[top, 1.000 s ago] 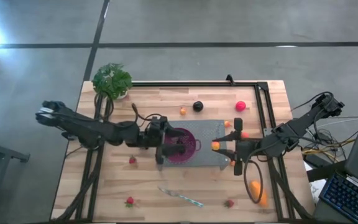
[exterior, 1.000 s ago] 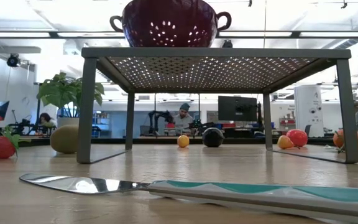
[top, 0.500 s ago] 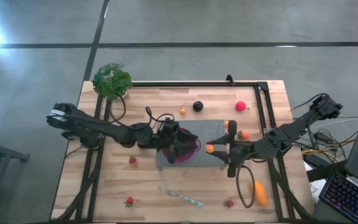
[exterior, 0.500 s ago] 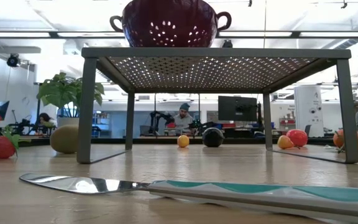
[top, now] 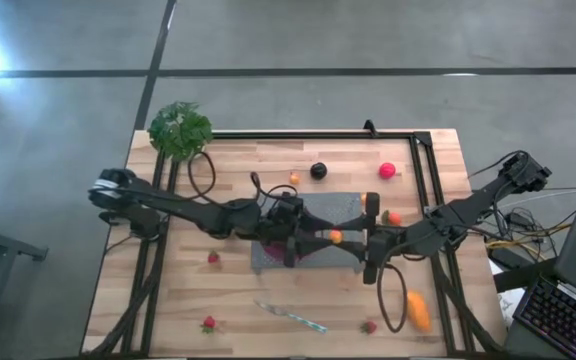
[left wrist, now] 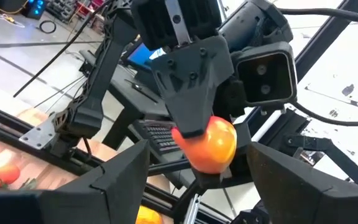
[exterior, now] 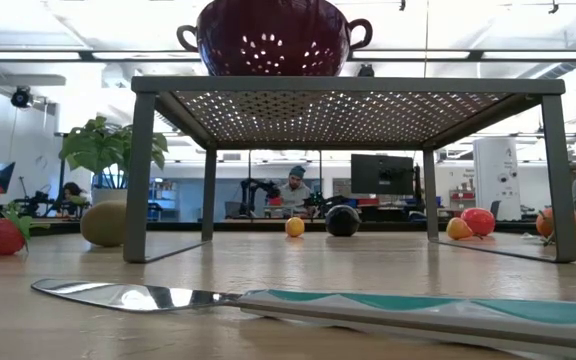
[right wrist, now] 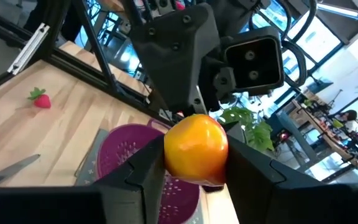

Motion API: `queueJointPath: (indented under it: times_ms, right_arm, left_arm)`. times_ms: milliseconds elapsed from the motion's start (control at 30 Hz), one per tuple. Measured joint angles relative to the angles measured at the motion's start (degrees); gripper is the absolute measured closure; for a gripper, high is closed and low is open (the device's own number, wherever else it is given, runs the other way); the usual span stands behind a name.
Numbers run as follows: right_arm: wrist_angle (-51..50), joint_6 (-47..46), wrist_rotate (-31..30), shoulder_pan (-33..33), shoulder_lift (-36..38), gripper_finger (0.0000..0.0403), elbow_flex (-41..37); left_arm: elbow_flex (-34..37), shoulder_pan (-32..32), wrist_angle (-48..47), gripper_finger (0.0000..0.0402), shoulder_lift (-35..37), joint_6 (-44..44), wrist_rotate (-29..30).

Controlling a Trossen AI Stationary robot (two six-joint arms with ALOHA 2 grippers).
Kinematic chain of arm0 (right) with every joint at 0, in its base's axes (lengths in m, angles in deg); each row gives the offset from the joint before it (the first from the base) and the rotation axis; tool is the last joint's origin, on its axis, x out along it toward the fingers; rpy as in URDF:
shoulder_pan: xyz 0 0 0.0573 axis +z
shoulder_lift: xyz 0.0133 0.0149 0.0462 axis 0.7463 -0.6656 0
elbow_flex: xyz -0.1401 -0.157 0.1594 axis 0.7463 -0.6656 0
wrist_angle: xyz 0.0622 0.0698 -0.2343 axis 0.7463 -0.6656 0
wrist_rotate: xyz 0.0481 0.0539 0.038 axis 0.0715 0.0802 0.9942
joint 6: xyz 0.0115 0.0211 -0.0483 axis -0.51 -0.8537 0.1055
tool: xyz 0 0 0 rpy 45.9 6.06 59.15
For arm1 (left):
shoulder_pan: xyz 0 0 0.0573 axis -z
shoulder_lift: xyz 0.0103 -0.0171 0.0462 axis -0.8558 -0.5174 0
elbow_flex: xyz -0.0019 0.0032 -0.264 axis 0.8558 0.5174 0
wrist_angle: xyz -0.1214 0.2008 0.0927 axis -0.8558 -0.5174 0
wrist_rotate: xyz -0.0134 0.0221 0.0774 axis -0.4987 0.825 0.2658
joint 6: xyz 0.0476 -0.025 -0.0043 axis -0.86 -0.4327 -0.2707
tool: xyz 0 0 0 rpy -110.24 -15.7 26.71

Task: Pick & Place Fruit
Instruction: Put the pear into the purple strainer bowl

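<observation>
Orange fruit (right wrist: 196, 147) — clamped in right hand (top: 340, 238), over the rack just beside the colander (right wrist: 143, 158). Left hand (top: 303, 237) — fingers apart, facing it closely. Risks: the two hands colliding; fruit released early, missing the colander and rolling onto the tabletop (top: 238, 310).

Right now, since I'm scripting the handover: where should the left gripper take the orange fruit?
Likely its bare flanks at the widest part, approached head-on. The right gripper pinches the round orange fruit on two opposite sides, and the open left gripper straddles the free sides.
</observation>
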Motion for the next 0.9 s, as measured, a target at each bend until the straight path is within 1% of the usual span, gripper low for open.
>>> queueJointPath:
  times_ms: [200, 300, 533, 700, 800, 900]
  right_arm:
    - [-0.06, 0.00, -0.02, -0.17, 0.00, 0.0280, 0.00]
    - [-0.26, -0.08, 0.01, -0.15, 0.00, 0.0284, 0.00]
    - [-0.22, -0.10, 0.01, -0.15, 0.02, 0.0259, 0.00]
    - [-0.19, -0.07, 0.03, -0.15, 0.02, 0.0270, 0.00]
    - [-0.15, -0.04, 0.03, -0.11, 0.02, 0.0280, 0.02]
    - [-0.17, -0.02, 0.03, -0.11, 0.02, 0.0283, 0.02]
  left_arm:
    - [-2.20, -0.22, -0.09, 0.0126, -1.76, -1.02, -0.51]
    - [-2.79, -0.24, -0.04, 0.0127, -2.31, -1.47, -1.08]
    - [-3.20, -0.28, -0.07, 0.0139, -2.13, -2.87, -1.44]
    - [-3.20, -0.26, -0.17, 0.0168, -2.13, -3.47, -1.42]
    - [-3.19, -0.28, -0.22, 0.0196, -2.13, -3.54, -1.39]
    - [-3.18, -0.28, -0.22, 0.0228, -2.13, -3.98, -1.29]
